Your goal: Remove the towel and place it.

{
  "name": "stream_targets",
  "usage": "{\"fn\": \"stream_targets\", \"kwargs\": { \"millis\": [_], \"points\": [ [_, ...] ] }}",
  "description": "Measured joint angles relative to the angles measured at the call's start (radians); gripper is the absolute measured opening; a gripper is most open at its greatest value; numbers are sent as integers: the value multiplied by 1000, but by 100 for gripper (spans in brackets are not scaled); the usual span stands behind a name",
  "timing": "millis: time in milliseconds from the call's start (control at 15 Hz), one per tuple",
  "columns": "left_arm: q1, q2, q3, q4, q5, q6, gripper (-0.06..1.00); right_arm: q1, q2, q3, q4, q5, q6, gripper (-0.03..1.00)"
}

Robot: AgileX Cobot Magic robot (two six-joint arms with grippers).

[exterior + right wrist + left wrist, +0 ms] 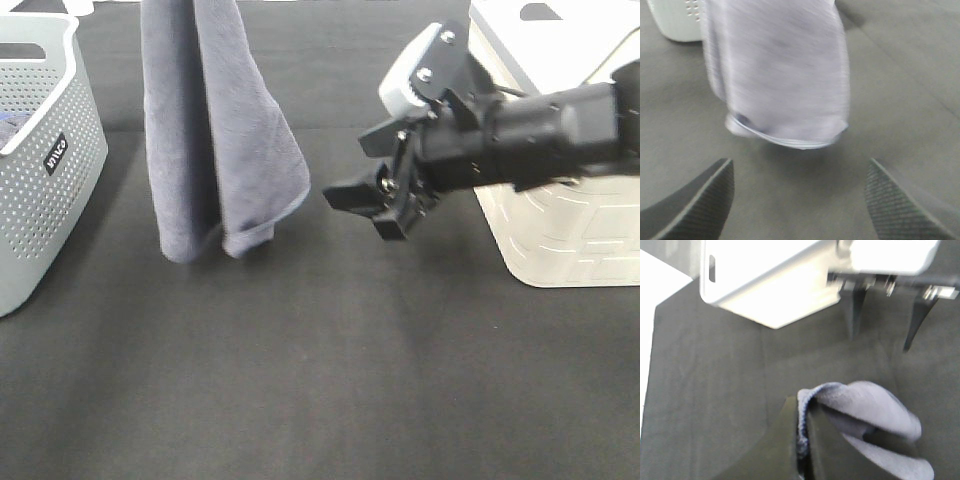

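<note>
towel (215,130): hangs folded, left of centre, between grey basket (40,170) and white basket (560,240), low end near black table cloth (330,380)
left gripper (801,415): 2 fingers pinched tight on towel hem
right gripper (800,170): jaws spread wide, just right of towel

A dark black table cloth (320,380) fills nearly the whole exterior view, matte and faintly textured, with a shallow fold line running across the upper part of the frame. At the left edge stands a grey perforated plastic basket (40,200) with a small dark label, its white lettering turned sideways. At the right edge sits a pale, smooth-walled container (560,230), washed out by bright light. The light is even, and shadows on the cloth are soft.
</note>
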Motion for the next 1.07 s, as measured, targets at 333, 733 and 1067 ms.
{"fn": "stream_targets", "kwargs": {
  "millis": [333,733,1067],
  "points": [
    [0,-14,0,-13,0,2,0,0,159,-136,-1,71,47,71],
    [0,-14,0,-13,0,2,0,0,182,-142,-99,172,178,65],
    [0,-14,0,-13,0,3,0,0,224,-142,-106,177,181,43]
  ]
}}
